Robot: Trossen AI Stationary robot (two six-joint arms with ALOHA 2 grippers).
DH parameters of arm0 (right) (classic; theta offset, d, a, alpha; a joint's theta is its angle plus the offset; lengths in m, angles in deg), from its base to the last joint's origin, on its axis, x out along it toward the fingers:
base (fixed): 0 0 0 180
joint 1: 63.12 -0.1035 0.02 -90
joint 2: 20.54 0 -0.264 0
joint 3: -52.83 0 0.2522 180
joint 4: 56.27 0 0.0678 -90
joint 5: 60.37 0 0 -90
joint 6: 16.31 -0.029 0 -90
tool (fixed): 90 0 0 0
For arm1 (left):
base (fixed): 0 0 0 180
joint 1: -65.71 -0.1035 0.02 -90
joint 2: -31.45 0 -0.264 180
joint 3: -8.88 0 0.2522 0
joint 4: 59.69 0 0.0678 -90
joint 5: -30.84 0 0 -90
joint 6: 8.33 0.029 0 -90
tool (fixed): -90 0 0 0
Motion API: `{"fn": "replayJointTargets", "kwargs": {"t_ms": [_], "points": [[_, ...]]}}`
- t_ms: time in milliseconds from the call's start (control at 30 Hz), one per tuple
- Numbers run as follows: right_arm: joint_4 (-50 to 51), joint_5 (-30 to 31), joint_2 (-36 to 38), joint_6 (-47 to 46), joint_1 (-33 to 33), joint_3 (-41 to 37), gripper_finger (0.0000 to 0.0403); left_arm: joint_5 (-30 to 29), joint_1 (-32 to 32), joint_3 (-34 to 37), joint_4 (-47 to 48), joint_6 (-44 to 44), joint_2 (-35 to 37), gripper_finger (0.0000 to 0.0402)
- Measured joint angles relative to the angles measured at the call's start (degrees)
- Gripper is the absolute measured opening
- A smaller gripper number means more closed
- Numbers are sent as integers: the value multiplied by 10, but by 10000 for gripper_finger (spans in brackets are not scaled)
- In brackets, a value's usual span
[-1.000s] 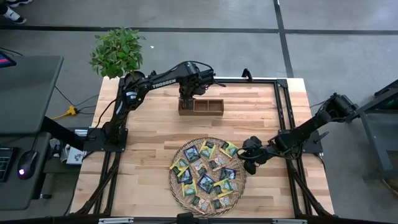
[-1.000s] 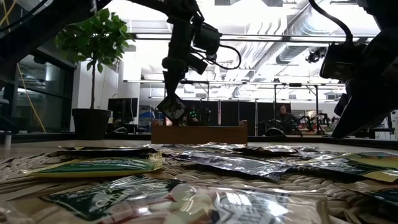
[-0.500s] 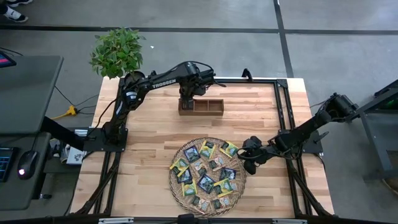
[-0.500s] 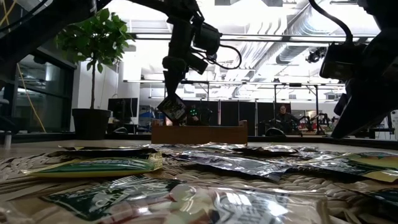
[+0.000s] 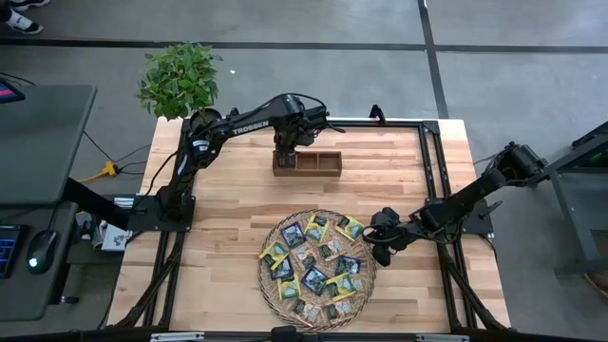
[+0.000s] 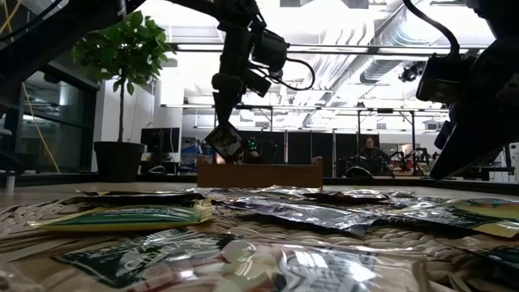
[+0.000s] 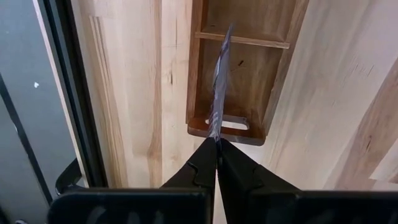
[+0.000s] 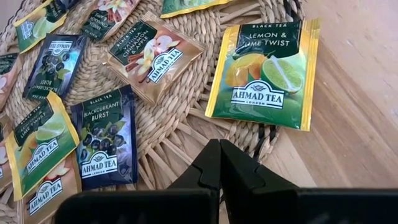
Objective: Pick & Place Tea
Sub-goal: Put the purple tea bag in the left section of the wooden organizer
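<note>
Overhead, wooden table (image 5: 228, 204), round woven tray (image 5: 269, 282) heaped with tea sachets (image 5: 314, 279), wooden divided box (image 5: 307, 162) at the far side, left gripper (image 7: 217, 144) pinching one dark sachet (image 7: 218, 93) edge-on above the box's end compartment, right gripper (image 8: 219, 149) closed, empty, at the tray's rim

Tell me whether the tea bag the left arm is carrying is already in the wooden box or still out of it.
Out. The left hand pinches the sachet edge-on above the wooden box; the low view shows it hanging clear above the box.

Right gripper (image 8: 219, 163) jaws closed, above woven tray (image 8: 186, 127) rim; tea sachets (image 8: 264, 74) on tray.
</note>
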Motion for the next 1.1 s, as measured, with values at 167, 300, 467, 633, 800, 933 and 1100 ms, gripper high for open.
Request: {"fn": "replayJointTargets", "kwargs": {"t_ms": [167, 300, 467, 633, 800, 933, 1100], "points": [[0, 0, 0, 0, 0, 0, 0, 0, 0, 0, 0, 1, 0, 45], [0, 0, 0, -1, 0, 0, 0, -15, 0, 0, 0, -3, 0, 77], [0, 0, 0, -1, 0, 0, 0, -44, 0, 0, 0, -16, 0, 102], [0, 5, 0, -1, 0, 0, 0, -50, 0, 0, 0, -36, 0, 107], [0, 7, 0, 0, 0, 0, 0, -27, 0, 0, 0, -61, 0, 107], [0, 7, 0, 0, 0, 0, 0, 23, 0, 0, -6, -64, 1, 107], [0, 7, 0, 0, 0, 0, 0, 95, 0, 0, -58, -91, 38, 102]]}}
